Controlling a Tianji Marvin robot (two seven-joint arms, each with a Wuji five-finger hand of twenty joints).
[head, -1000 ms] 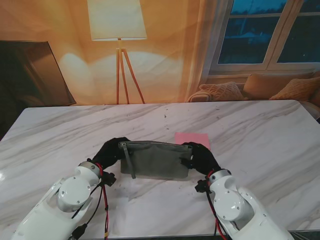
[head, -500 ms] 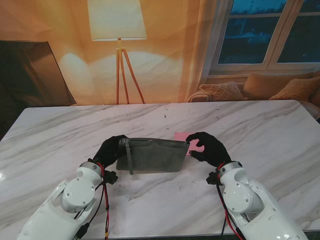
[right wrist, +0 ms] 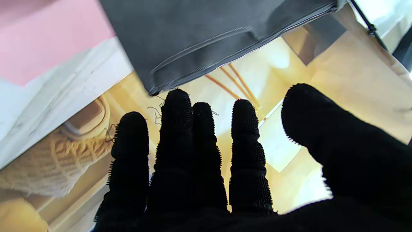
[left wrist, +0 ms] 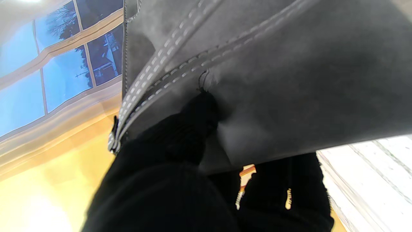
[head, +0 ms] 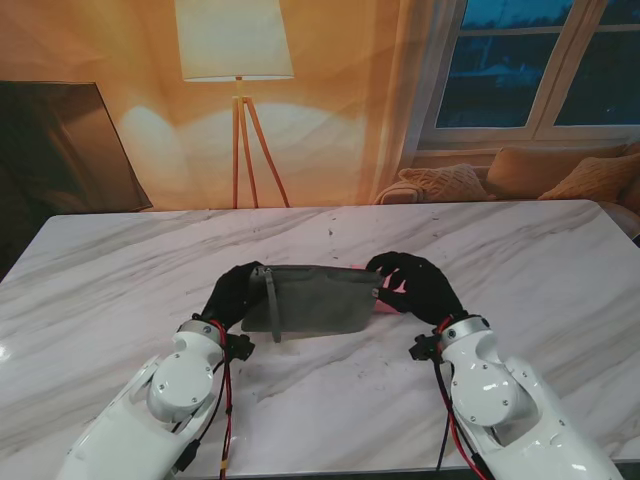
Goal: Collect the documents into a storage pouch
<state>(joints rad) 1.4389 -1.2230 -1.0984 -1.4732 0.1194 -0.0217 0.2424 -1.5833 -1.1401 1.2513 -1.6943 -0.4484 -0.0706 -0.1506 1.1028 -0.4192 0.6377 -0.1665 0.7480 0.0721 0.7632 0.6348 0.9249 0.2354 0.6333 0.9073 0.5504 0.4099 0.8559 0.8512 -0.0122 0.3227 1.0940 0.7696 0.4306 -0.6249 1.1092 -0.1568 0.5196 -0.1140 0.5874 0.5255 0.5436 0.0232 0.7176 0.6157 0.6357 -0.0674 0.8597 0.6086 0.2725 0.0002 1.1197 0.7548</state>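
A grey fabric pouch (head: 312, 298) with a strap is held up off the marble table (head: 520, 260), in front of me at the middle. My left hand (head: 232, 292) is shut on the pouch's left end; its black glove pinches the stitched fabric (left wrist: 257, 80) in the left wrist view. My right hand (head: 415, 285) hovers at the pouch's right end, fingers (right wrist: 180, 135) spread and holding nothing. A pink document (head: 392, 285) lies flat on the table, mostly hidden behind the pouch and my right hand; it shows as a pink sheet (right wrist: 48, 42) in the right wrist view beside the pouch (right wrist: 199, 35).
A floor lamp (head: 236, 60) stands beyond the table's far edge. A sofa with cushions (head: 520, 175) sits under the window at the far right. A dark panel (head: 60, 150) leans at the far left.
My right hand stayed part open by the pouch's right end, rising over the pink document. My left hand carried the pouch up and slightly farther from me.
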